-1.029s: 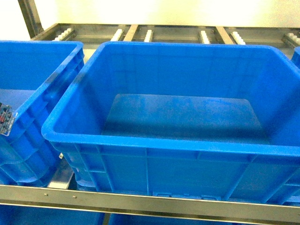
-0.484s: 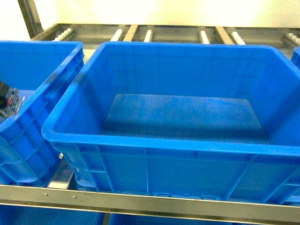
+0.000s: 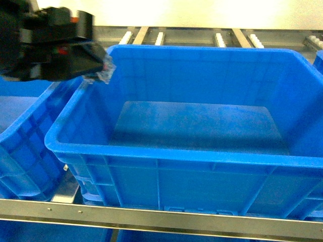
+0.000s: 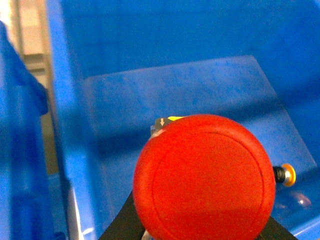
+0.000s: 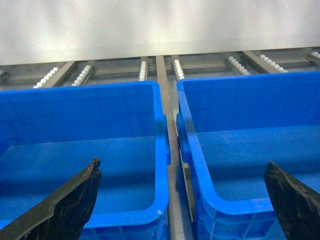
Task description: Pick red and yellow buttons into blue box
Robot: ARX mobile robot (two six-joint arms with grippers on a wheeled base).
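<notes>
The left arm (image 3: 45, 45) is showing as a bulky black housing with blocky, angular panels, a shiny silver band at its top edge and a small red mark on its side; blur is hiding finer detail. In the left wrist view, two black fingers (image 4: 117, 227) are appearing as dark wedges at the bottom edge. The right gripper (image 5: 182, 200) is showing two matte black fingers (image 5: 65, 205) with rough, worn, tapering edges.

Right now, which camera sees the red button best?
The left wrist view: the red button fills it, cap facing the camera, above the blue box. The head view shows only the left gripper holding something small and unclear. The right wrist view doesn't show it.
</notes>
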